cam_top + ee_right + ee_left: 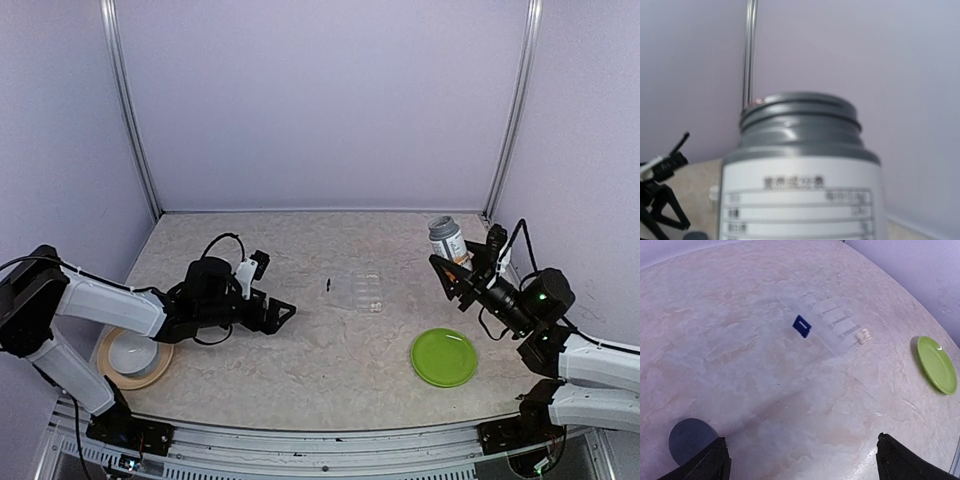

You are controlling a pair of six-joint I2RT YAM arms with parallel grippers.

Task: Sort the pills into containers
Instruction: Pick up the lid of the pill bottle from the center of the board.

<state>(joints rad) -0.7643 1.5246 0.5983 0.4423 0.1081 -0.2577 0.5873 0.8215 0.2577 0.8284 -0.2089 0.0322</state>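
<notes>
the right gripper (462,255) reached in from the right side of the pale marbled table (300,365) to its far right corner, where a gray bottle with an open top and a white-and-orange label (446,238) stood upright. its black jaws sat on either side of the bottle's lower body and appeared clenched on it, though the contact itself was hidden behind the fingers. in the right wrist view the bottle filled the frame, its ribbed gray neck above the printed white label and the lilac wall behind.

the left gripper (273,287) hung low over the left half of the table, pointing toward the middle. it was released, with its jaws spread wide and nothing between them. in its wrist view the two black fingertips (705,462) stood at the bottom corners over the tabletop, with a dark gray round lid by the left one.

near the table's centre lay a flat clear plastic tray with small compartments (368,290), and just left of it a small dark blue tag (801,326). a small whitish item (863,335) lay at the tray's near edge; it was too small to tell whether it was a pill or a vial. a flat round green plate (444,357) lay near the front right, well apart from the tray. at the front left a white bowl (131,352) sat on a tan plate (150,378), beside the left arm.
</notes>
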